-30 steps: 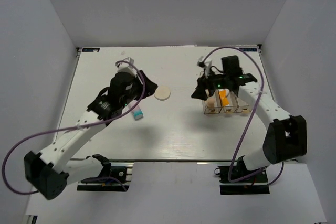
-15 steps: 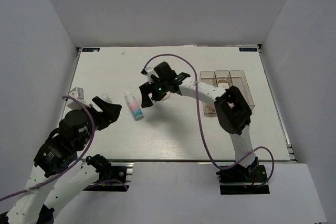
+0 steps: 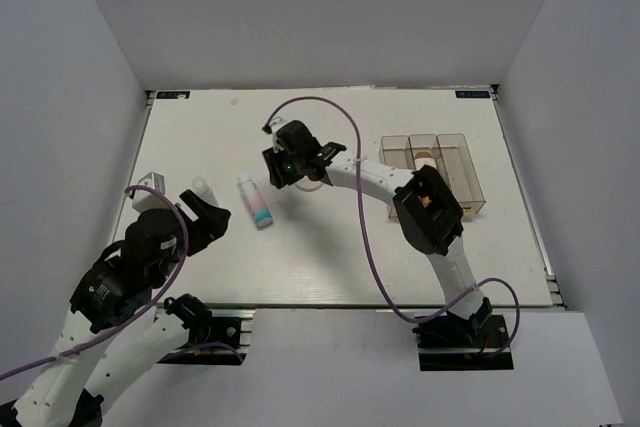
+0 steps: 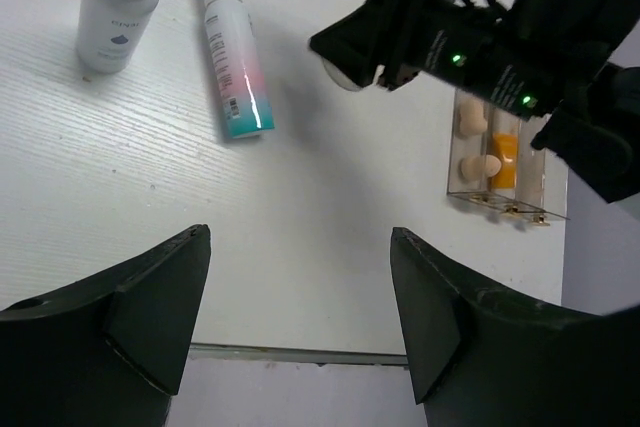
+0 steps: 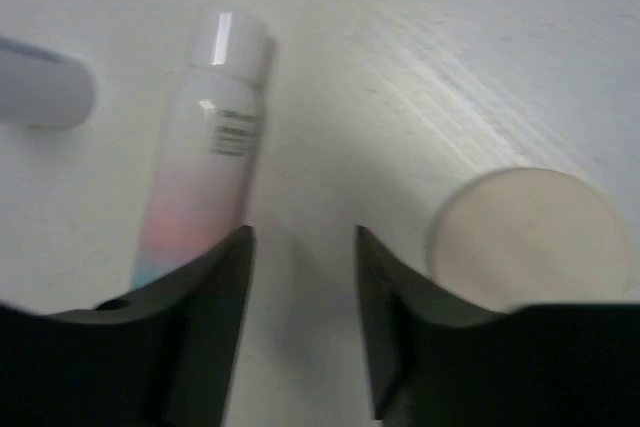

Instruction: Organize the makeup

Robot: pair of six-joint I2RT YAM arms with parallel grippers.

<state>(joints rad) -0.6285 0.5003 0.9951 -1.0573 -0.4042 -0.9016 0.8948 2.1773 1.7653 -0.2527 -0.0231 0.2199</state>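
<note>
A: Near end first. Left jaws (image 4: 300, 247)?
B: Spread wide with nothing in them, high over the table (image 3: 340, 247) at the near left.

A: What's closest to them?
B: The pink-and-blue tube (image 3: 256, 201), lying flat just right of them and a little farther out. Its long axis runs near to far with a slight tilt, blue end near, white cap far. A white bottle (image 3: 197, 190) stands upright just left of the tube, not touching it.

A: Right jaws (image 5: 302, 247)?
B: Also parted and empty. That arm reaches across to the middle. The jaws hang over bare table between the tube on their left and the round compact (image 5: 530, 239) on their right, touching neither.

A: Which arm for what?
B: My guess is right arm for the compact, since it only needs a small shift right to straddle it. The tube is near both arms. Whichever takes it should close across the narrow width, not along the length.

A: Far side?
B: Clear box (image 3: 440, 172) at the far right, well apart. Two sponges (image 4: 468, 119) and an orange tube (image 4: 503, 162) already sit inside. I can't tell about the last compartment.
</note>
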